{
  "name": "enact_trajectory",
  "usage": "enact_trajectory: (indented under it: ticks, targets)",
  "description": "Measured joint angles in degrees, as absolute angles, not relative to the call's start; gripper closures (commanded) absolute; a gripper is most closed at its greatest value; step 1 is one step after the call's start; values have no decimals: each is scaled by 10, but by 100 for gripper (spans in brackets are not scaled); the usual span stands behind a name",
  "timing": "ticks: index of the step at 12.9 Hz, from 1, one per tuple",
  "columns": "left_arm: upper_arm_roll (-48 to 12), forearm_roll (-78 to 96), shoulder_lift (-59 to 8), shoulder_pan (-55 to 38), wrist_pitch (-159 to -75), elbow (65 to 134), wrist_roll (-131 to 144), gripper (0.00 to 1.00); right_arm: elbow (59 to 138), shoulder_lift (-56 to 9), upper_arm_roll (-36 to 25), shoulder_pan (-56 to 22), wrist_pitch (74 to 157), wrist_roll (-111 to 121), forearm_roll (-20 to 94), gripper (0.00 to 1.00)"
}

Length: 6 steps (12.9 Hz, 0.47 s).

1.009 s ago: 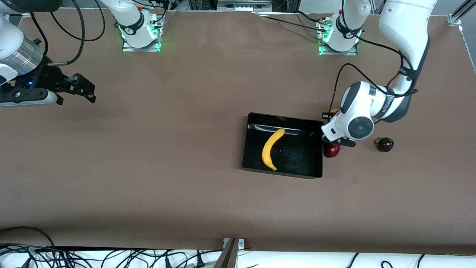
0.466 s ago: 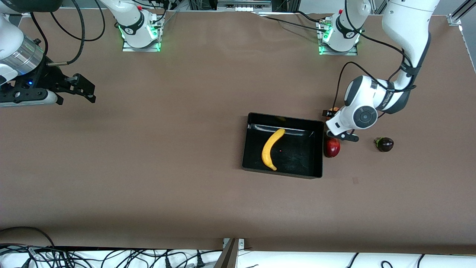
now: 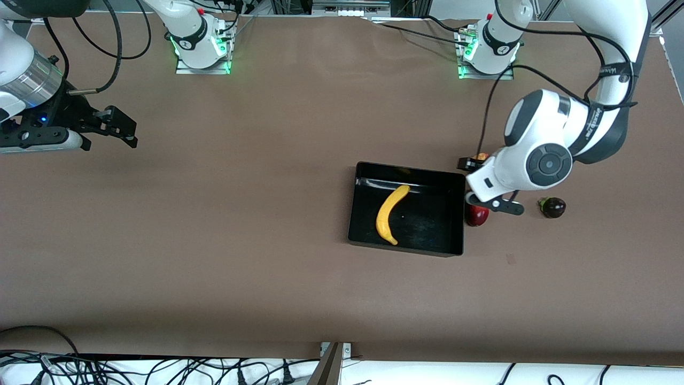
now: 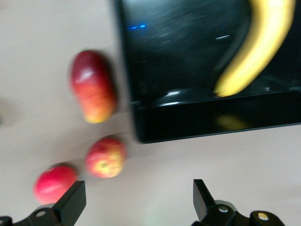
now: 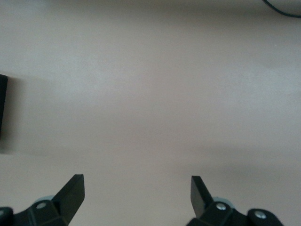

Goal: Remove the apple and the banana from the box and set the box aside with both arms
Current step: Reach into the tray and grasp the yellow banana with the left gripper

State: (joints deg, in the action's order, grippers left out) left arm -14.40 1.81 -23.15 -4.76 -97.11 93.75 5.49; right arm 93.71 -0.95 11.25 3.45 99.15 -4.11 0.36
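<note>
The black tray lies mid-table with the yellow banana in it; both also show in the left wrist view, tray and banana. My left gripper is open and empty, over bare table just off the tray's corner nearest the left arm's base. A round red apple with yellow patches lies close to one fingertip, and it peeks out beside the wrist in the front view. My right gripper is open and empty, waiting over bare table at the right arm's end.
A longer red-and-yellow fruit lies against the tray's side wall, also seen in the front view. Another red fruit lies by the apple. A dark purple fruit lies toward the left arm's end. Cables run along the table's front edge.
The left arm's wrist has shifted over the fruits beside the tray, a little toward the left arm's end, and now covers part of the longer red fruit. The right arm has not moved.
</note>
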Motion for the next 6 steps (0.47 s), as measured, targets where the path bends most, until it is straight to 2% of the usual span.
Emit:
enact_trajectory:
  ticks: [2, 6]
  targets:
    - [-146, 37, -287, -84, -1004, 901, 57, 0, 937, -9, 112, 35, 991, -41, 4, 0]
    - [-145, 36, -382, -157, -1159, 882, 138, 0, 937, -9, 112, 35, 991, -41, 4, 0]
